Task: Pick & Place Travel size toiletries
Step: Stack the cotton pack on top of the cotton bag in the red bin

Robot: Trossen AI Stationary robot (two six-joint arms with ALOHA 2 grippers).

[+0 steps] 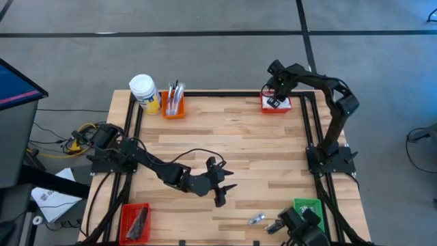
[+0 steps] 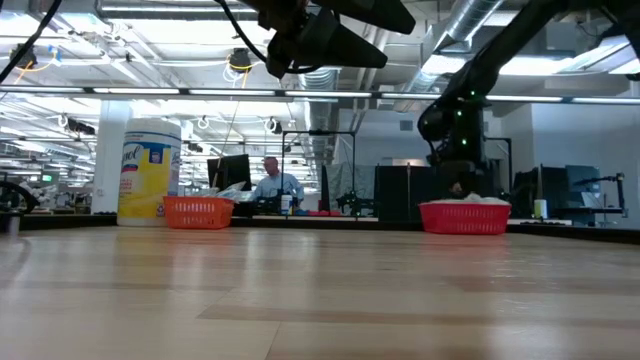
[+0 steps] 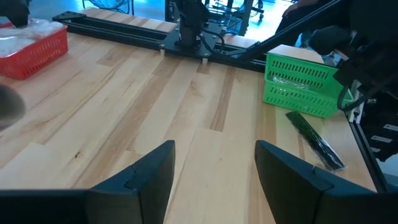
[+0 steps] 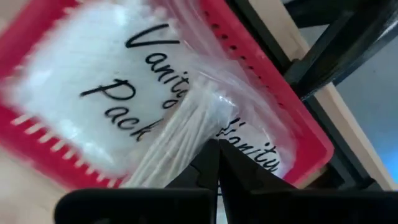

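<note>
While white vanity packets (image 4: 93, 81) fill the red bin (image 1: 276, 104) under the pinched-shut right gripper (image 4: 217, 146), the left gripper (image 3: 214, 171) hangs wide, empty, near the middle of the table.

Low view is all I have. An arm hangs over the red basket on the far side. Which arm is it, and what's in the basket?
Observer: It's the right one. The right gripper is at the red bin in the table's far right corner, fingers shut.
Operator: Contents?
Observer: Clear packets printed "Vanity Pack", with thin white sticks inside. I can't tell whether the fingers pinch one.
Operator: And the dark shape at the top of my picture?
Observer: That's the left gripper. It's open with nothing between its fingers, above bare wood near the middle of the table.
</note>
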